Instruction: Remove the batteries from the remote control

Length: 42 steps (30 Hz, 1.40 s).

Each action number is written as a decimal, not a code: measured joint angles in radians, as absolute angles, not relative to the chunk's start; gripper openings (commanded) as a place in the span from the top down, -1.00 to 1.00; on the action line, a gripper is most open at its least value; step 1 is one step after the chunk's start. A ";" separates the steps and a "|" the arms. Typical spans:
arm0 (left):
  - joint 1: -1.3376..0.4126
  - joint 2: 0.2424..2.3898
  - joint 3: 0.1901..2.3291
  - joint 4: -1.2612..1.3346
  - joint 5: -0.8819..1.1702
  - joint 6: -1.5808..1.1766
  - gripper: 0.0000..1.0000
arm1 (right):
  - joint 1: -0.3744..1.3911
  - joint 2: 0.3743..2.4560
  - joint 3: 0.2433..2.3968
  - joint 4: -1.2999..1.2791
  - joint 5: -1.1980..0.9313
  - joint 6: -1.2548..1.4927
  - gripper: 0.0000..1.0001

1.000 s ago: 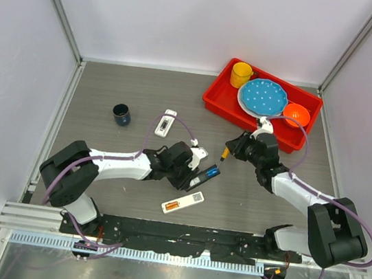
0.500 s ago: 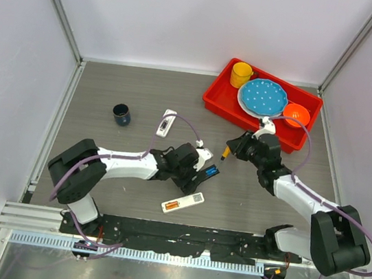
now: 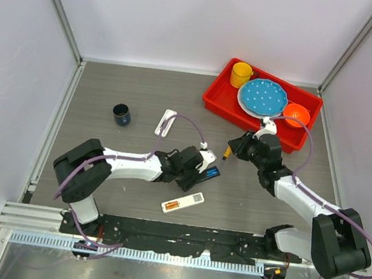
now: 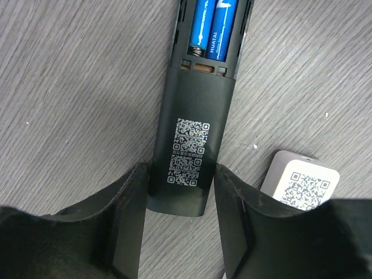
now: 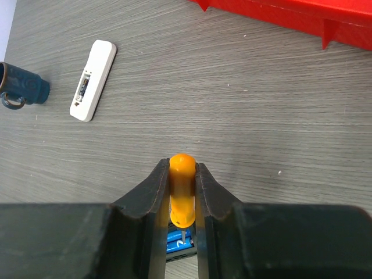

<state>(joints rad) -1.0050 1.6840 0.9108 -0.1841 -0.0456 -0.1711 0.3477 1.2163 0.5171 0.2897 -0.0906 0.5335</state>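
Note:
The black remote (image 3: pixel 203 173) lies back up, its compartment open with two bright blue batteries (image 3: pixel 212 173) inside. My left gripper (image 3: pixel 198 168) is closing on its lower end; in the left wrist view the fingers (image 4: pixel 131 203) stand at both sides of the remote (image 4: pixel 189 104), with the batteries (image 4: pixel 214 26) beyond. My right gripper (image 3: pixel 234 150) is shut on an orange-handled screwdriver (image 3: pixel 226 152). In the right wrist view the gripper (image 5: pixel 182 165) holds the handle (image 5: pixel 182 197) tip-down just above the batteries (image 5: pixel 177 243).
A white remote (image 3: pixel 182 203) holding orange batteries lies nearer the arms; its end shows in the left wrist view (image 4: pixel 299 183). Another white remote (image 3: pixel 165 122) and a navy cup (image 3: pixel 121 113) lie at the left. A red tray (image 3: pixel 213 100) with dishes stands at the back right.
My left gripper is closing on the black remote, which lies where it was. The right gripper has hardly moved.

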 measured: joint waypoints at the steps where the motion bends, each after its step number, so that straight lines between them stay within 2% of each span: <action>1: -1.008 1.684 0.908 -0.181 -0.054 -0.170 0.07 | 0.348 1.216 0.517 0.289 -0.089 0.532 0.98; 6: -1.022 1.684 0.900 -0.168 -0.081 -0.174 0.26 | 0.355 1.217 0.517 0.292 -0.083 0.529 0.98; 12: -1.029 1.684 0.899 -0.166 -0.091 -0.175 0.35 | 0.372 1.220 0.512 0.307 -0.080 0.529 0.98; 30: -1.034 1.686 0.899 -0.165 -0.097 -0.178 0.39 | 0.398 1.244 0.474 0.355 -0.017 0.529 0.98; 42: -1.034 1.687 0.899 -0.165 -0.098 -0.179 0.42 | 0.403 1.172 0.431 0.387 0.020 0.525 0.98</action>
<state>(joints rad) -1.0344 1.6871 0.8989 -0.1654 -0.0978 -0.1791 0.4030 1.1717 0.4309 0.3870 0.0200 0.5247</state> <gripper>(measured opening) 0.453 0.236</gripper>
